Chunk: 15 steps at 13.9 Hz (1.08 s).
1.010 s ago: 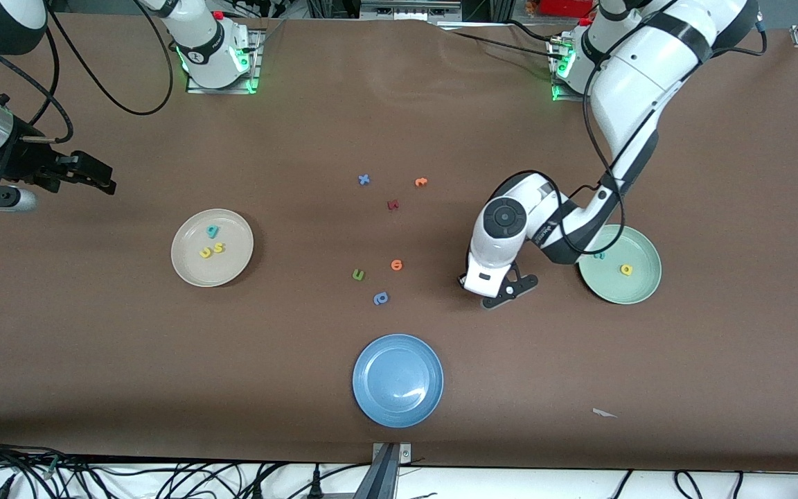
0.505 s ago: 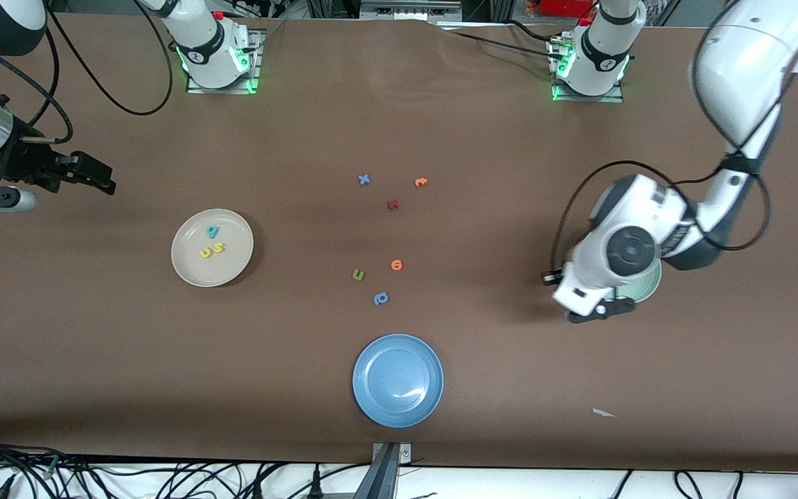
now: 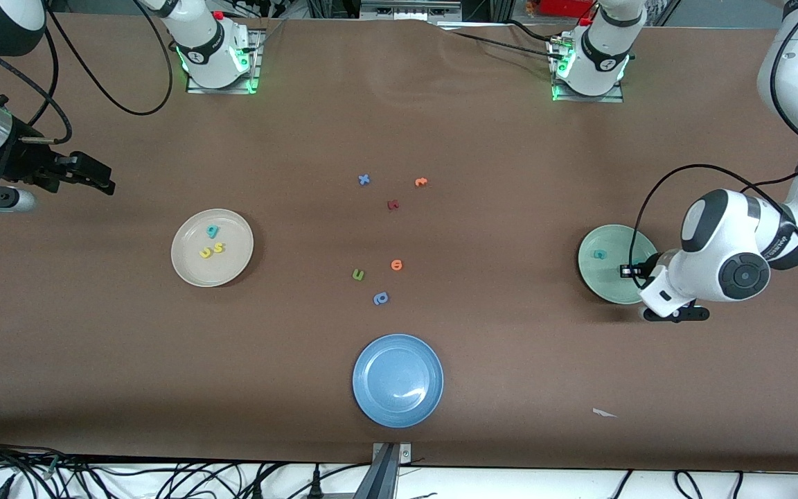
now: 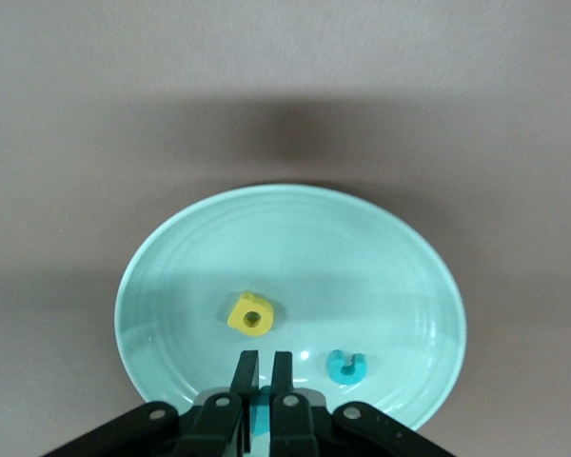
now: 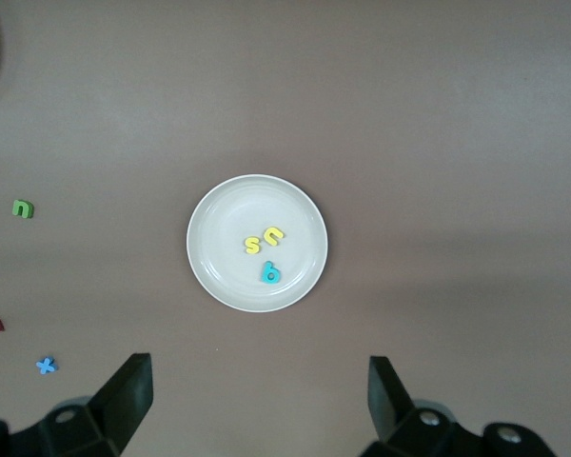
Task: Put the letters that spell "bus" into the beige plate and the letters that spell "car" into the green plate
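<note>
**Left gripper pinching the last thin letter over the green plate**

The left gripper [image 4: 262, 364] is hanging over the edge of the green plate [image 3: 587, 274]. Its fingers are pressing almost together on a sliver of teal that is probably the thin teal "r" [image 4: 259, 417], though its shape is hiding between them. The right gripper [image 3: 102, 184] is waiting with its jaws spread wide over the bare table at the right arm's end, looking down on the beige plate [image 5: 207, 214].

The brown table [image 3: 510, 388] is looking matte and slightly soft, like felt, so small things are unlikely to be sliding on it. The two plates are round, shallow and smooth, with raised rims and faint rings. They are probably rigid plastic and are serving only as targets. A similar blue plate [image 3: 366, 360] is sitting empty nearer the front camera.

The letters are tiny chunky foam pieces, nearly weightless, springy and not fragile. A light pinch across the flat faces or a straight stroke is likely enough. The "r" is offering only its narrow stem, so it may be clinging to a finger pad on release.

- In the green plate, the yellow "a" [image 4: 251, 314] and the teal "c" [image 4: 344, 367] are lying apart.
- In the beige plate, the teal "b" [image 5: 270, 273], the yellow "s" [image 5: 253, 245] and the yellow "u" [image 5: 274, 234] are clustering near the middle.
- Stray letters are lying mid-table, among them a green one [image 3: 358, 275] and a blue round one [image 3: 380, 299].
</note>
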{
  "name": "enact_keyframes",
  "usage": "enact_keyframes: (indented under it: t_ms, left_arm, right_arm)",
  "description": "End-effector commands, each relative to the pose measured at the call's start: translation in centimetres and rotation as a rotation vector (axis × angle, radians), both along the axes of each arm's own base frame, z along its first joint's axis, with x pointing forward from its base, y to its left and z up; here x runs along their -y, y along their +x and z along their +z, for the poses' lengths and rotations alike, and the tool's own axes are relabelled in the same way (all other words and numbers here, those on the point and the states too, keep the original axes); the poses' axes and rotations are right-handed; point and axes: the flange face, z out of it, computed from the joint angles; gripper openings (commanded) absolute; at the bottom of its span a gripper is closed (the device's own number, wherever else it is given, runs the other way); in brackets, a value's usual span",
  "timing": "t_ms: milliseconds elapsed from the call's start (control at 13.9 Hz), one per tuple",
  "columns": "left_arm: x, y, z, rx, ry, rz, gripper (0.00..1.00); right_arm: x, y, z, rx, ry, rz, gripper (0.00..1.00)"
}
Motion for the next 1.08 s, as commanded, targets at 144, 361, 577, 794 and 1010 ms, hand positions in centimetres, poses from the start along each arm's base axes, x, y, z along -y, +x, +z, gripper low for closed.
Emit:
enact_keyframes:
  t_ms: [144,361,577,794,1010]
  left_arm:
    - [-0.1,-0.7,-0.9,-0.021,0.003,-0.02,1.0]
    - [-0.3,-0.5,-0.5,-0.015,0.001,-0.02,1.0]
    - [-0.7,-0.4,-0.4,-0.012,0.0,-0.014,1.0]
    - [-1.0,-0.3,-0.2,-0.009,-0.002,-0.006,1.0]
    - [-1.0,-0.3,-0.2,-0.007,-0.001,-0.006,1.0]
  right_arm:
    - [0.5,0.0,0.1,-0.008,0.002,-0.016,1.0]
    - [0.5,0.0,0.1,-0.008,0.002,-0.015,1.0]
    - [0.5,0.0,0.1,-0.009,0.002,-0.015,1.0]
    - [0.6,0.0,0.1,-0.008,0.002,-0.016,1.0]
    - [0.7,0.1,0.0,-0.009,0.002,-0.018,1.0]
